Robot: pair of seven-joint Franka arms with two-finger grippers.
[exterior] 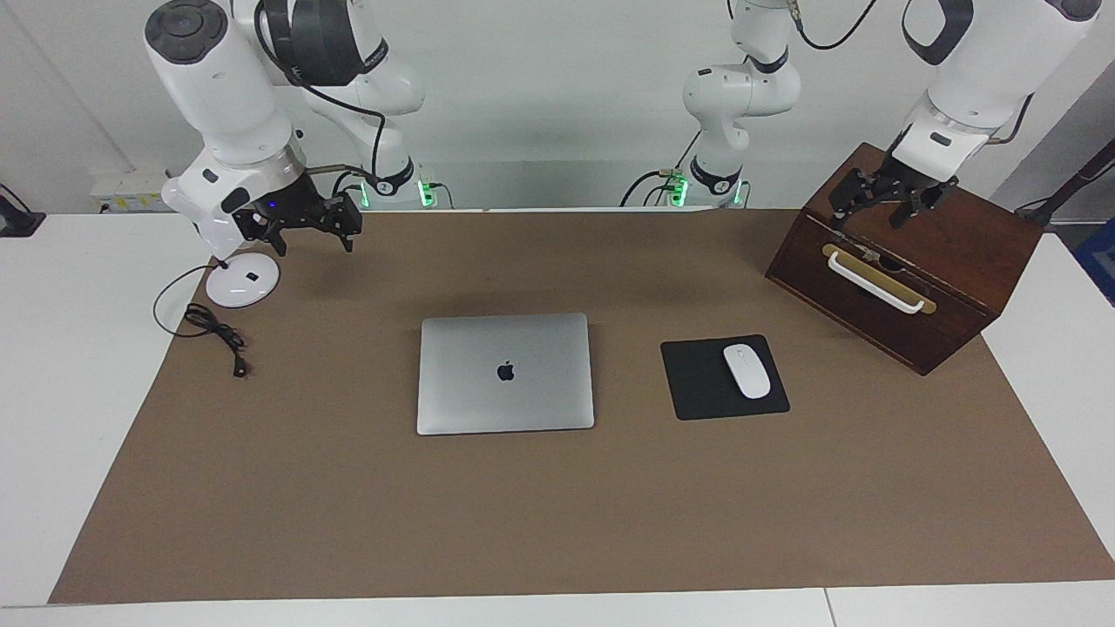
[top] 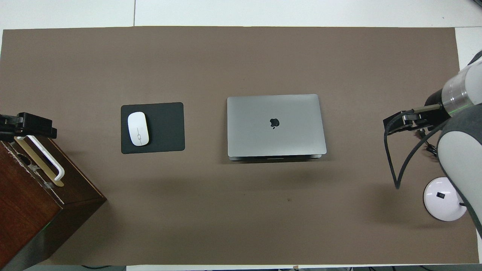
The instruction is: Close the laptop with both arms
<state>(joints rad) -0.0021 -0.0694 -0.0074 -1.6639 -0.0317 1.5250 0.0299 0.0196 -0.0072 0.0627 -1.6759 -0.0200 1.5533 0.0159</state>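
Note:
The silver-grey laptop (exterior: 505, 373) lies shut and flat on the brown mat in the middle of the table, lid down with the apple logo up; it also shows in the overhead view (top: 276, 125). My right gripper (exterior: 315, 242) hangs open and empty in the air over the mat at the right arm's end, well apart from the laptop; it also shows in the overhead view (top: 403, 124). My left gripper (exterior: 871, 212) hangs open and empty over the wooden box (exterior: 906, 257) at the left arm's end, and shows in the overhead view (top: 26, 126).
A black mouse pad (exterior: 697, 383) with a white mouse (exterior: 746, 371) lies beside the laptop toward the left arm's end. The wooden box has a white handle (exterior: 874, 283). A white round disc (exterior: 242, 280) with a black cable (exterior: 213, 329) sits under the right arm.

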